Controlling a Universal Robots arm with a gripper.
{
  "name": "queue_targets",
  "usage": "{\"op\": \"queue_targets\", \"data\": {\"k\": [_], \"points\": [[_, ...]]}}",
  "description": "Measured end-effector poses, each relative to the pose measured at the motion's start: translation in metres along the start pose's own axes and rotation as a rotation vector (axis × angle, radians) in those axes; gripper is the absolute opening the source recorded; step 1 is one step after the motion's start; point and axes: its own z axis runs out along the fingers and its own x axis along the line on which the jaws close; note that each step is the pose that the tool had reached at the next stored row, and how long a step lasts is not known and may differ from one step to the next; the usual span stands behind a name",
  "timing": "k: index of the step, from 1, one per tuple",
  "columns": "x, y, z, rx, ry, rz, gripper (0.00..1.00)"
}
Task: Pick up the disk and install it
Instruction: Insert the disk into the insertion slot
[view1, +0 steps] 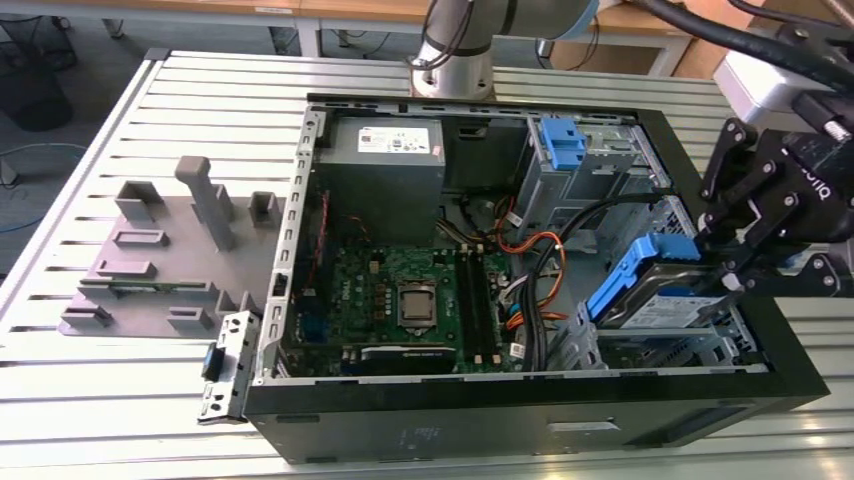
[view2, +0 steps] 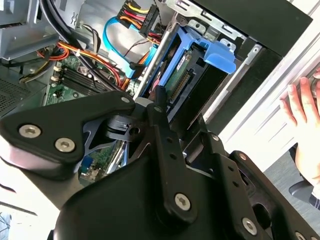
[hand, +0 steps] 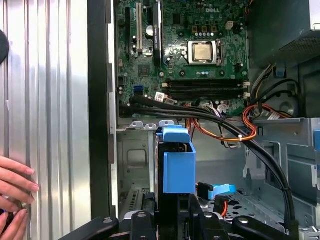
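The disk (view1: 657, 300), silver with a blue-and-white label and blue side rails, sits tilted in the drive bay at the front corner of the open computer case (view1: 534, 405), on the exterior view's right. My gripper (view1: 731, 272) is shut on its outer end, just above the case's rim. In the first wrist view the disk's blue rail (hand: 178, 167) rises from between my fingers (hand: 197, 220), with the bay's metal frame on either side. In the second wrist view the disk (view2: 192, 62) stands on edge in the bay beyond one black finger (view2: 160, 102).
Inside the case lie a green motherboard (view1: 400, 300), loose black and orange cables (view1: 541, 255), a grey power-supply box (view1: 387, 150) and an upright blue latch (view1: 563, 140). A grey fixture (view1: 160, 250) sits on the slatted table. A person's hand (hand: 15, 187) rests beside the case.
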Motion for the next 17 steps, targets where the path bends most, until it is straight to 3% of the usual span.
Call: {"op": "queue_targets", "data": {"k": [12, 17], "points": [[0.0013, -0.0007, 0.0218, -0.0001, 0.0, 0.0, 0.35], [0.0014, -0.0008, 0.0225, 0.0, 0.0004, 0.0, 0.35]]}}
